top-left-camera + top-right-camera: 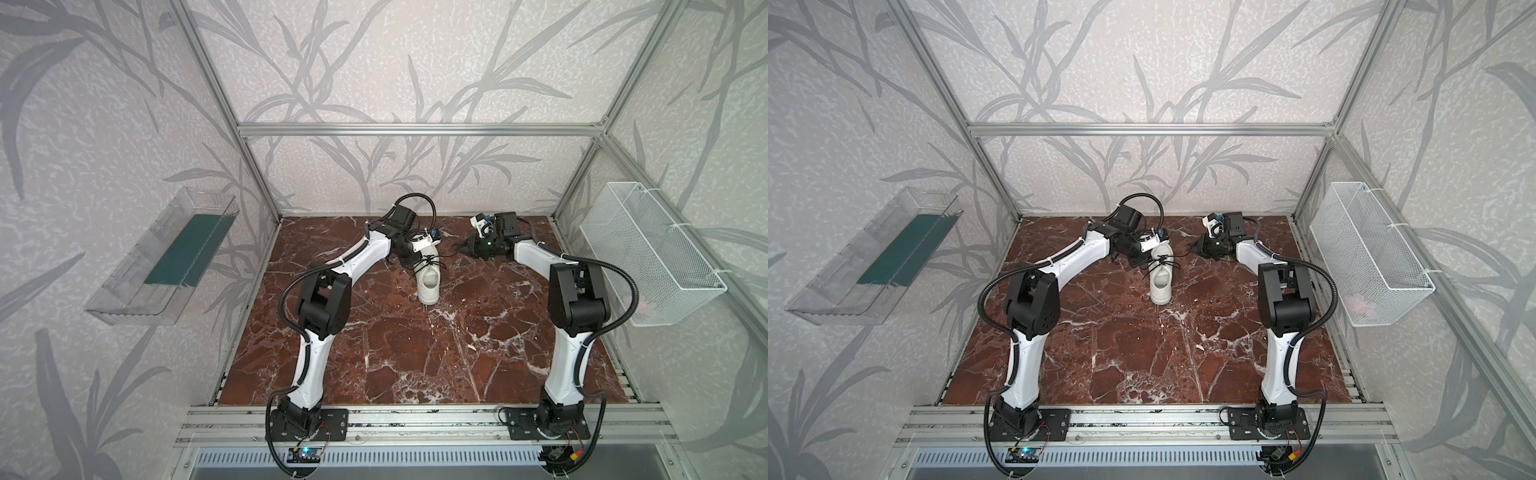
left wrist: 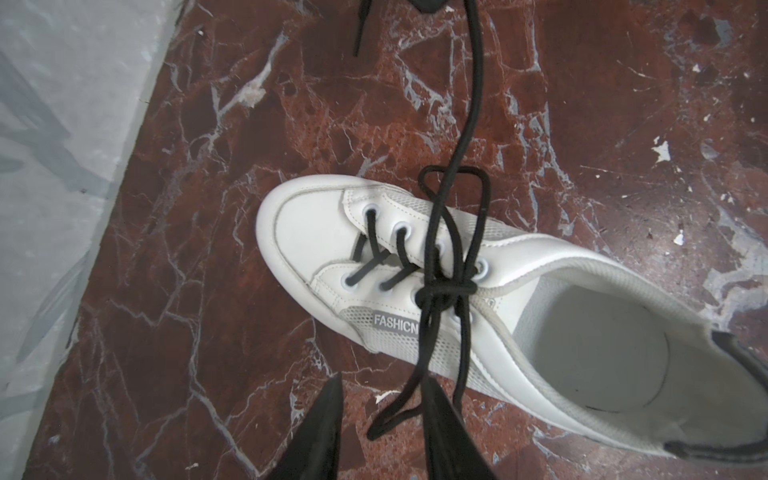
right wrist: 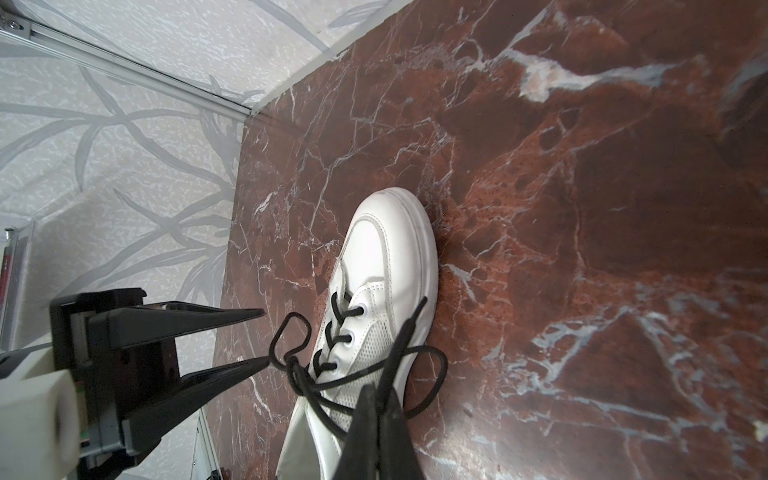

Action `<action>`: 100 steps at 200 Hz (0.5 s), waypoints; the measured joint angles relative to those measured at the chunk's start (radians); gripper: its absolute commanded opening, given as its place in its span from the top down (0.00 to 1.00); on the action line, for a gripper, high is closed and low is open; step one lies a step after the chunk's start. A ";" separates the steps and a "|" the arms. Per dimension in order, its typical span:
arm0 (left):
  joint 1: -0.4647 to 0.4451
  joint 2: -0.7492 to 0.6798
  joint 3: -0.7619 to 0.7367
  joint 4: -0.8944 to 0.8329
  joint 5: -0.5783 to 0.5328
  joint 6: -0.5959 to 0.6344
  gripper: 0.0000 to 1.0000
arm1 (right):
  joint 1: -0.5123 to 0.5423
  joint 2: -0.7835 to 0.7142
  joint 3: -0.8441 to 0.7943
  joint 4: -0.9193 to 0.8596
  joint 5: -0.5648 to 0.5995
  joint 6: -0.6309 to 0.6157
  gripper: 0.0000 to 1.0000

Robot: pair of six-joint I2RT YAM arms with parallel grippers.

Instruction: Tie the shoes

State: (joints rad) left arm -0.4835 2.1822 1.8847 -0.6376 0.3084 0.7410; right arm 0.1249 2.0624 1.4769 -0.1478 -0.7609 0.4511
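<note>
white sneaker [image 1: 429, 279] knotted; L pincer [image 3: 262, 335] agape, R pincer [image 3: 379, 395] pinching lace [image 2: 469, 116]

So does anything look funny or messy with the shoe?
A bit. The sneaker is fine, but its black laces are knotted with uneven, floppy loops, one end held up off the marble table in my right gripper. Only one shoe is there.

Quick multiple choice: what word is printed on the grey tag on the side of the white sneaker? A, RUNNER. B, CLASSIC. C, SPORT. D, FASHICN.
D: in the left wrist view the grey tag on the white sneaker reads FASHICN, just beside the knot in the black laces.
</note>
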 measured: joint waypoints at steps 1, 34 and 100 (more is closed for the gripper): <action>0.000 0.002 0.001 -0.002 0.000 0.000 0.64 | 0.000 0.000 0.000 0.000 0.000 0.000 1.00; -0.001 0.019 0.014 -0.035 0.011 0.006 0.63 | 0.000 0.013 0.016 -0.005 -0.001 0.000 1.00; -0.001 0.070 0.086 -0.081 0.018 0.017 0.95 | -0.004 0.019 0.028 -0.016 -0.005 -0.011 1.00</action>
State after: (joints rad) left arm -0.4843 2.2524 1.9709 -0.7189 0.3264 0.7582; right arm 0.1207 2.0811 1.5047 -0.1638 -0.7658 0.4397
